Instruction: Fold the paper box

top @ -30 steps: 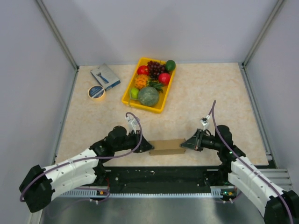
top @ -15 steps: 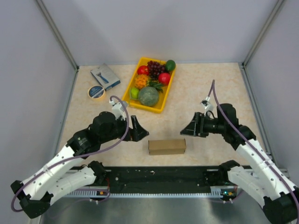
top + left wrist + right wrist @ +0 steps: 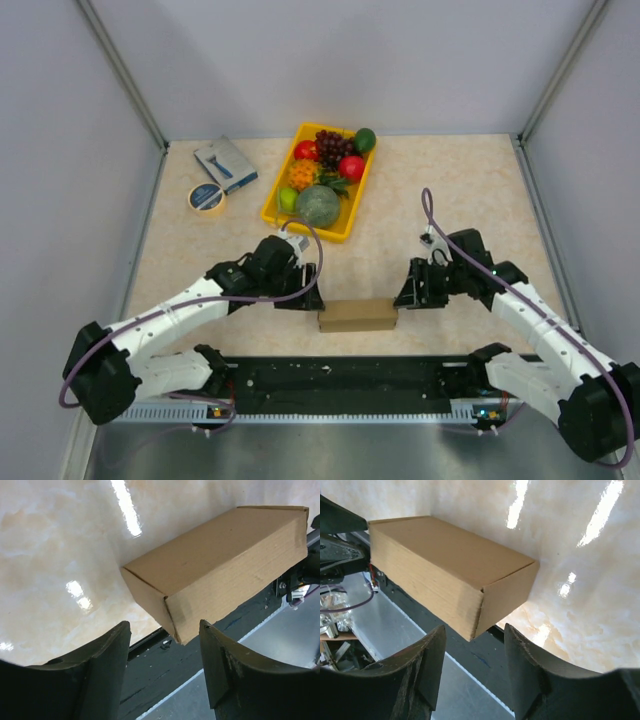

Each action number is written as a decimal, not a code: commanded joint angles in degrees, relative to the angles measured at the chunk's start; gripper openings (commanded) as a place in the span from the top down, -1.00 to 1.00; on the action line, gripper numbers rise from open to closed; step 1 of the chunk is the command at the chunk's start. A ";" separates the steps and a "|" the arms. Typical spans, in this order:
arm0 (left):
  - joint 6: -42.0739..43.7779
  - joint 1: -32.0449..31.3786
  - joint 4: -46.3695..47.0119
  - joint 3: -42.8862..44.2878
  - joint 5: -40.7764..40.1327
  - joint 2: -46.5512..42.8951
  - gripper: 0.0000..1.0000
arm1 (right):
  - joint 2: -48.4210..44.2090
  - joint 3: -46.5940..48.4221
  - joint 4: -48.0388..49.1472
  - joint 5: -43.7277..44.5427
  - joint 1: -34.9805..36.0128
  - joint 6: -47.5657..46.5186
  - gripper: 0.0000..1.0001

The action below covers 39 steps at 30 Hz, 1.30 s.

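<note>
The paper box (image 3: 357, 315) lies folded into a closed brown block at the table's near edge, long side left to right. My left gripper (image 3: 311, 292) hovers by its left end, open. In the left wrist view the box (image 3: 220, 565) has one end corner just ahead of the gripper (image 3: 165, 629), untouched. My right gripper (image 3: 405, 291) stands by the right end, also open. In the right wrist view the box (image 3: 450, 560) points its near corner at the gap of the gripper (image 3: 475, 630), and nothing is gripped.
A yellow tray (image 3: 268, 208) full of fruit stands behind the box, toward the back. A small blue-grey box (image 3: 225, 163) and a roll of tape (image 3: 207, 198) lie at the back left. The black base rail (image 3: 340, 375) runs right in front of the box.
Both grippers drew back from the box ends with jaws opening, then came in again to either end. The box has stayed in place.
</note>
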 commanded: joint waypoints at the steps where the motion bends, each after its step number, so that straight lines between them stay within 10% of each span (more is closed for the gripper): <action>1: 1.65 0.20 8.56 -0.66 6.28 3.94 -0.17 | 1.11 -1.28 4.50 0.74 2.38 0.65 0.02; 17: -0.20 0.11 23.60 1.79 13.59 12.38 0.25 | 0.41 -4.45 16.63 2.41 5.11 6.62 0.55; 28: 9.73 -0.33 23.07 15.34 0.27 10.63 0.33 | 0.67 7.15 18.13 15.92 7.39 -0.04 0.71; 34: 9.65 -0.24 21.67 -0.73 -5.56 3.52 -0.37 | -4.24 -5.67 18.50 19.46 8.80 3.19 -0.05; 39: 5.35 -0.24 12.73 -14.45 -8.28 -20.27 -0.77 | -16.89 -11.92 13.57 16.30 8.89 9.26 -0.54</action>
